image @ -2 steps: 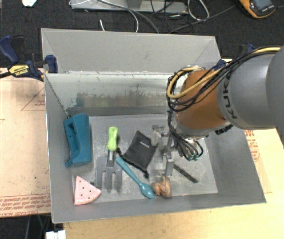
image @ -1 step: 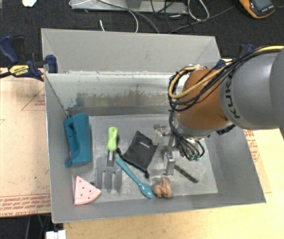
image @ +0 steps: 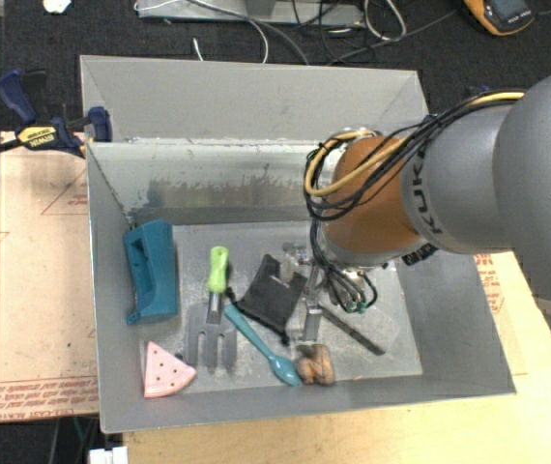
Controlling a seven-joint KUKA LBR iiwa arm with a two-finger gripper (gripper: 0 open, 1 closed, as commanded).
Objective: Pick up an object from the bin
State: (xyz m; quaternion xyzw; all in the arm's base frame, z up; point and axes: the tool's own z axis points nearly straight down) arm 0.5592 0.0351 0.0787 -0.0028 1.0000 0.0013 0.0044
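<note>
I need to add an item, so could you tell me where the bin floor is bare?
Bare floor: the strip along the back wall, behind the blue holder and green-handled fork; and the front right corner, beyond the dark rod. Crowded: the middle, where gripper, black pad, teal spoon and brown lump cluster.

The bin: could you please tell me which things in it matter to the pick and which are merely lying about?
Likely in play, being nearest the hand:
black flat piece, beside it
brown lump, just below it in the view
teal spoon, by the lump
dark rod, beside the fingers

Just lying about:
blue holder, far left
green-handled fork
pink wedge
</note>
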